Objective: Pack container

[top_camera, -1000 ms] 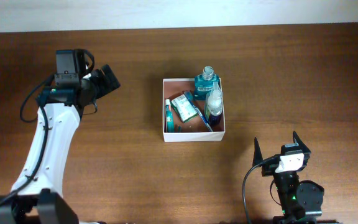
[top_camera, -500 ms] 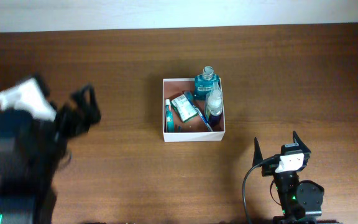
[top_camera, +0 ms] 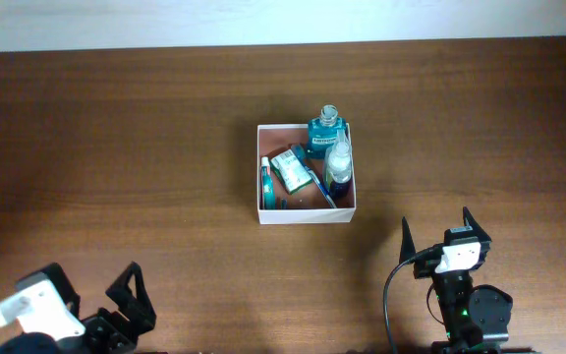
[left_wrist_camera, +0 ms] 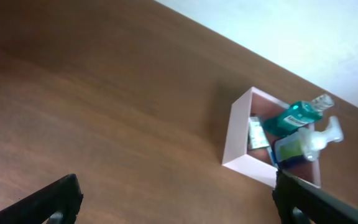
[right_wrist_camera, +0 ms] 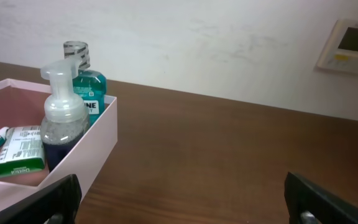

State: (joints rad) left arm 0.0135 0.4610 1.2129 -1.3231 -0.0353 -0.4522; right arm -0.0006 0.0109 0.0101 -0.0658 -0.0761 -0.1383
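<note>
The container [top_camera: 306, 214] sat just toward 12 o'clock of the centre of the table [top_camera: 145, 147], with a teal bottle [top_camera: 327, 133] and a pump bottle [top_camera: 338, 162] along its 3 o'clock wall. The left gripper [left_wrist_camera: 176, 186] at 7 o'clock and the right gripper [top_camera: 434, 221] at 5 o'clock were spread wide, grasping nothing.

Both arms are at the near edge of the scene. The left arm [top_camera: 62, 320] is in the near left corner, and the left gripper [left_wrist_camera: 176, 180] is spread wide, its fingers pointing far and to the right. The right arm [top_camera: 465, 305] is at the near right. The right gripper [top_camera: 435, 224] is likewise spread wide and points toward the far side.
</note>
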